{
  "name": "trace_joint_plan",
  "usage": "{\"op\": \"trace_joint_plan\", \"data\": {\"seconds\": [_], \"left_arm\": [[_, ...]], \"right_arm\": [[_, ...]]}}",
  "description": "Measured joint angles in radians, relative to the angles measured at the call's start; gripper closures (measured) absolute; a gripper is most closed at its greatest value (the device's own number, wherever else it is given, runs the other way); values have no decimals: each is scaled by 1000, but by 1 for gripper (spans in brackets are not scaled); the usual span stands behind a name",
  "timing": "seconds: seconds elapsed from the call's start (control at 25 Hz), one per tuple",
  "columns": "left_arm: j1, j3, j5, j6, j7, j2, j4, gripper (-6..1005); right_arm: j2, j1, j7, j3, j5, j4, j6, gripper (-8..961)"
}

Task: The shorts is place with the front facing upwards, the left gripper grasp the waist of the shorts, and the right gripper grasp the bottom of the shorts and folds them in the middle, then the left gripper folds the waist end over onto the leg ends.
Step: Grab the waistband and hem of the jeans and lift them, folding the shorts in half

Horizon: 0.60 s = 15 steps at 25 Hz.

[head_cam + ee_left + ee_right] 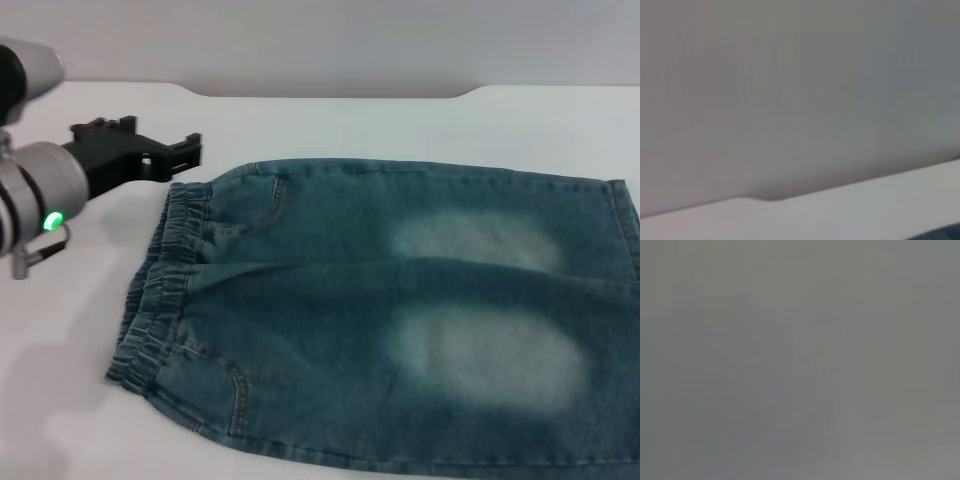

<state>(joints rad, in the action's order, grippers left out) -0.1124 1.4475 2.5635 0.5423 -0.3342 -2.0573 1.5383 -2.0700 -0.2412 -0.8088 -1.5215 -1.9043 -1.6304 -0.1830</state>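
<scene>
The blue denim shorts (400,320) lie flat on the white table (330,125), pale thigh patches facing up. The puckered waist (160,280) is the left end. The straight leg ends (622,230) reach the right edge of the head view. My left gripper (190,150), a black claw on the arm with the green light, hovers just left of the waist's far corner and holds nothing. A sliver of denim (946,234) shows in a corner of the left wrist view. The right gripper is out of view, and the right wrist view shows only blank grey.
The table's far edge (330,96) has a shallow notch against a grey wall (330,40). That table edge (840,192) and the wall (790,90) fill the left wrist view. White tabletop lies bare to the left of the waist and beyond the shorts.
</scene>
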Motion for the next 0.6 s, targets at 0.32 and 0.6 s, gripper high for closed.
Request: {"op": "trace_joint_plan", "data": {"seconds": [0.32, 0.6], "left_arm": [[-31, 53, 20, 110, 1, -2, 32, 186], [-67, 57, 21, 117, 5, -4, -20, 185]], "right_arm": [[-5, 87, 602, -92, -638, -89, -257, 224], [-6, 133, 920, -75, -991, -86, -244, 225]]}}
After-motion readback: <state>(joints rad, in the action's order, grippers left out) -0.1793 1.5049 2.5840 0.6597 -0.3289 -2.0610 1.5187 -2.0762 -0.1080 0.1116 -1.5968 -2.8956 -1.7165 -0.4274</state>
